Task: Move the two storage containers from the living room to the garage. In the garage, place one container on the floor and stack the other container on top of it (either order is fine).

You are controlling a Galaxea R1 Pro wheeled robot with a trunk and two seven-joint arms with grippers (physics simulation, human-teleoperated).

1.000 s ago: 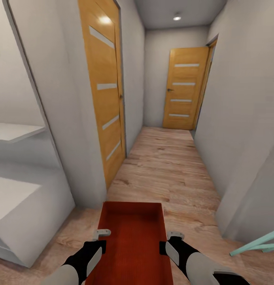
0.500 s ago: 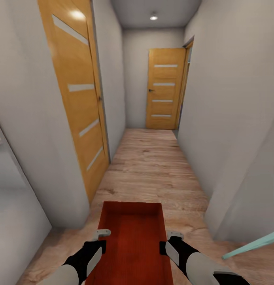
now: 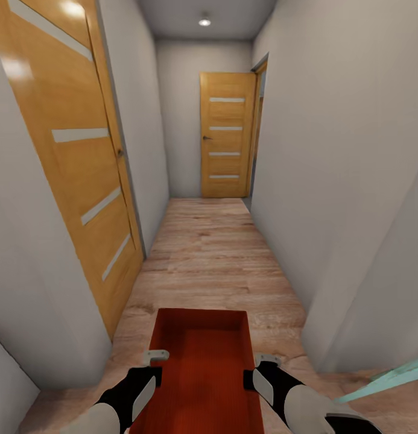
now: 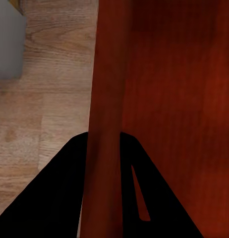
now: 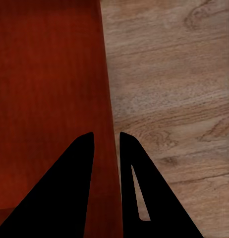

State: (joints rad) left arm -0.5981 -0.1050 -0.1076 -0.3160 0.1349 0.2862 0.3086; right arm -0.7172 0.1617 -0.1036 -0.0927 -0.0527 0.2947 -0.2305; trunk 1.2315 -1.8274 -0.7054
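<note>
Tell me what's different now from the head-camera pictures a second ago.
The view has advanced into the hallway: the near left door looms larger, the far door sits closer, and the white shelving at left is gone from frame. Unchanged: left gripper and right gripper clamp the long red container by its side walls.

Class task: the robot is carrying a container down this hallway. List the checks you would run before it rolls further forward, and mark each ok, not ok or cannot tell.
1. Left gripper clamps the red container wall: ok.
2. Right gripper clamps the opposite wall: ok.
3. Container level, nothing inside: ok.
4. Wood-plank floor ahead free of obstacles: ok.
5. Far door open: not ok, looks shut.
6. Second container already moved: cannot tell.
</note>
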